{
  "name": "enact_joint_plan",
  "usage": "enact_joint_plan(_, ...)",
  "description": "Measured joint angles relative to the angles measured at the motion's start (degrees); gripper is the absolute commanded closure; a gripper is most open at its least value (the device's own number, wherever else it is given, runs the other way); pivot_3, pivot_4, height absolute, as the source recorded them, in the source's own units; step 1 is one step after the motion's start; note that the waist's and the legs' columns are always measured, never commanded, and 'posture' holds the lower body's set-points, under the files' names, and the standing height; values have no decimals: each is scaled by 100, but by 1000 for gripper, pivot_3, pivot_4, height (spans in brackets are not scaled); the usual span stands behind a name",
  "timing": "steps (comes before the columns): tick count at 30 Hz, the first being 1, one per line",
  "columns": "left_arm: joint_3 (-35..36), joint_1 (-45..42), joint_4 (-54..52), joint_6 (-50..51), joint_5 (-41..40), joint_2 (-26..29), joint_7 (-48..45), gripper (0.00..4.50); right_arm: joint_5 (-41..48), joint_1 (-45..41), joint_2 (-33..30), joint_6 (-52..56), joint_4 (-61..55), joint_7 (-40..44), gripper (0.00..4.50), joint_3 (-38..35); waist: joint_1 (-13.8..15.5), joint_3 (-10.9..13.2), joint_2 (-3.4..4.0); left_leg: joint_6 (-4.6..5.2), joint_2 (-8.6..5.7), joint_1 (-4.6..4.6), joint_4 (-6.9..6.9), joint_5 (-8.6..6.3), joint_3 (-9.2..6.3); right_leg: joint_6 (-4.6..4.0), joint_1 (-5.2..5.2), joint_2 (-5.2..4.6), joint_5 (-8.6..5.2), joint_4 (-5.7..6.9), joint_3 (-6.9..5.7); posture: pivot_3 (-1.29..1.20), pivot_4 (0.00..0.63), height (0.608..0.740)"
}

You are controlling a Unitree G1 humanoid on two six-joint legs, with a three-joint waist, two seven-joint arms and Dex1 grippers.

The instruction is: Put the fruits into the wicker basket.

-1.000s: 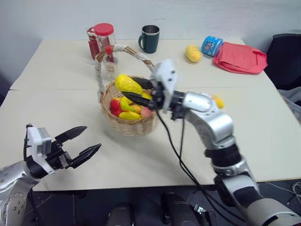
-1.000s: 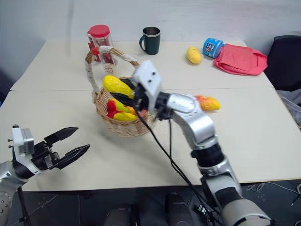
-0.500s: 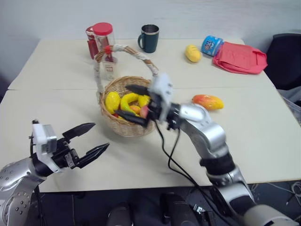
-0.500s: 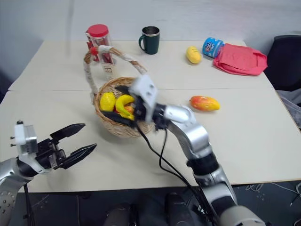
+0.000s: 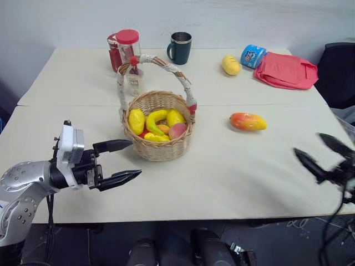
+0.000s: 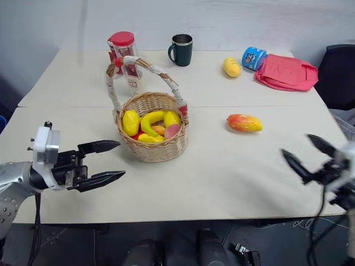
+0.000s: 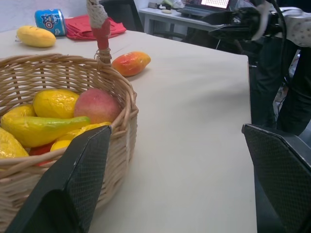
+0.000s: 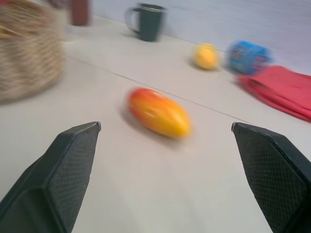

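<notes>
The round wicker basket (image 5: pixel 160 148) with its tall arched handle (image 5: pixel 161 62) stands left of the table's middle. Inside it lie a curved banana (image 5: pixel 154 120), yellow lemon-like fruits (image 5: pixel 136 120) and a pinkish piece (image 5: pixel 177 131). An orange-red mango (image 5: pixel 248 121) lies on the table right of the basket. A yellow fruit (image 5: pixel 230 65) rests at the back. My left gripper (image 5: pixel 125 162) is open and empty, just left of the basket. My right gripper (image 5: pixel 323 156) is open and empty at the table's right front edge, with the mango (image 8: pixel 157 112) ahead of it.
At the back stand a red-lidded jar (image 5: pixel 127 48), a dark mug (image 5: pixel 181 47) and a blue can (image 5: pixel 252 55) beside a red cloth (image 5: pixel 285 70). A dark chair (image 5: pixel 338 72) is past the right edge. In the left wrist view a desk with a laptop (image 7: pixel 204 5) shows beyond the table.
My right gripper let the yellow fruit fall into the basket, opened, and swung away to the table's right front edge. My left gripper drifted a little toward the basket.
</notes>
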Motion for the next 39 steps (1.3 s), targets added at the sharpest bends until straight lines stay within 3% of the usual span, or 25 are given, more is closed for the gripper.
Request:
enact_joint_plan(6,-120,-85,103,88,7,-86,75,0,-417,948,133,-1040,772,173,25,-168,-24,4,14,-12,-4,28,-43,13,13,5,8,11,3,-11,31,0,150,740)
enact_joint_plan(12,-222,-120,108,53,138,-107,78,0,-462,393,116,-1290,858,144,25,298,-118,6,15,-17,-3,29,-43,18,10,10,8,11,6,-6,32,0,150,740)
enact_joint_plan(14,-213,-172,150,24,169,-123,89,0,-665,-356,-255,-1157,1285,381,25,918,-160,12,23,-14,-4,30,-36,19,23,14,7,11,9,-2,36,0,150,740)
enact_joint_plan(17,-349,-307,126,-110,276,-192,95,0,-1489,-2545,-1036,-1047,2104,587,25,2205,-312,45,78,19,-22,41,-38,32,45,38,-10,-4,32,6,46,0,150,740)
enact_joint_plan(19,-392,-288,55,-216,383,-237,118,0,-1901,-3369,-1330,-889,2415,645,25,2716,-250,43,89,-1,-18,29,-44,37,13,21,-10,2,21,-3,51,0,150,740)
enact_joint_plan(23,-500,-199,43,-269,455,-438,222,0,-2634,-5425,-983,-577,4014,1083,25,3947,-185,44,71,-25,4,9,-43,29,5,6,-27,34,12,-19,46,0,150,740)
enact_joint_plan(27,-569,-273,3,-299,478,-472,277,0,-3108,-6733,-444,-699,5667,1292,25,4592,-154,45,72,-22,0,4,-41,30,10,6,-30,25,12,-19,47,0,150,740)
enact_joint_plan(33,-703,-111,-31,-454,736,-543,326,0,-3843,-7657,-7,-949,7449,789,25,5012,-154,45,72,-1,-4,2,-27,30,10,17,-25,-4,18,-14,45,0,150,740)
enact_joint_plan(39,-769,-114,-44,-510,799,-598,361,0,-4028,-7938,183,-806,7915,784,25,4992,-222,45,72,-2,0,2,-9,29,7,22,-24,-6,21,7,45,0,150,740)
